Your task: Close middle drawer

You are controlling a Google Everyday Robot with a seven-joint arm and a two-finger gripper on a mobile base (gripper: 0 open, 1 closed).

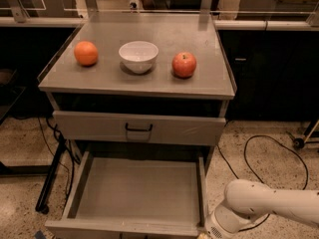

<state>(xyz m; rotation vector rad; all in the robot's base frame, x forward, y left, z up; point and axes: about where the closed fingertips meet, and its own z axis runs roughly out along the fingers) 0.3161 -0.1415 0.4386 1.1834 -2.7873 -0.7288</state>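
Note:
The middle drawer (137,190) is pulled far out at the bottom of the camera view. Its long shallow grey tray is empty, and its front (119,229) runs along the lower frame edge, with the handle hidden. My white arm (269,205) comes in from the lower right. My gripper (205,234) sits at the bottom edge, right by the drawer's front right corner, and is mostly cut off by the frame.
Above the open drawer is a closed grey drawer front (139,128) with a black handle. The cart top (209,78) holds an orange (86,53), a white bowl (138,55) and a red apple (184,64). Black cables (259,153) lie on the floor to the right.

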